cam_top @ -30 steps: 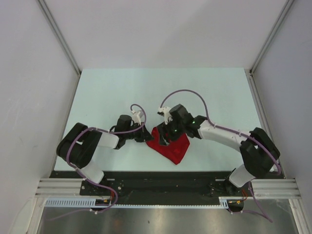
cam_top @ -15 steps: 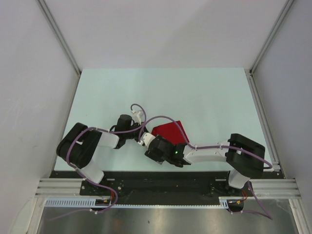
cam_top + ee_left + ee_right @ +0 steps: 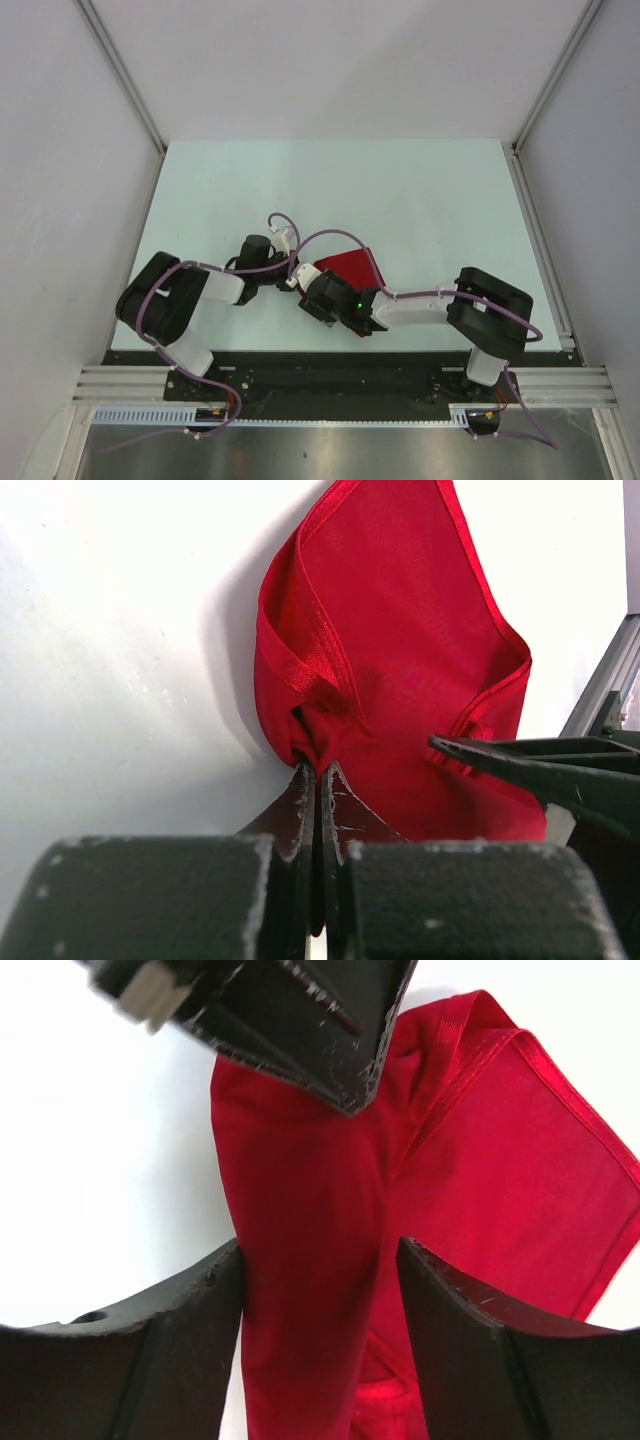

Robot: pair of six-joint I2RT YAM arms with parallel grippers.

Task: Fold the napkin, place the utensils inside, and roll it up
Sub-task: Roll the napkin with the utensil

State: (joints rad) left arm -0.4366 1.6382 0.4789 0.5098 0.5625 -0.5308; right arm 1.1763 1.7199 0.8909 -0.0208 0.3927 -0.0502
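Napkin (image 3: pixel 347 267) lies folded on the table (image 3: pixel 410 190), close to the middle of its near edge. A second ago it lay in the same place, pointing toward that edge, with the right arm reaching in from the right side. Now the cloth sits where it was, and that arm has swung round but its wrist still comes at the napkin from the right. The left gripper (image 3: pixel 318 774) has stayed put, its jaws pressed tight together on a bunched corner of the cloth. The right gripper (image 3: pixel 320 1252) stands fairly wide open, its fingers (image 3: pixel 190 1310) on either side of a raised ridge of red fabric and gripping nothing. Whether they touch the cloth cannot be told. From above, the right wrist covers the napkin's near-left part, and what lies inside the folds is hidden.
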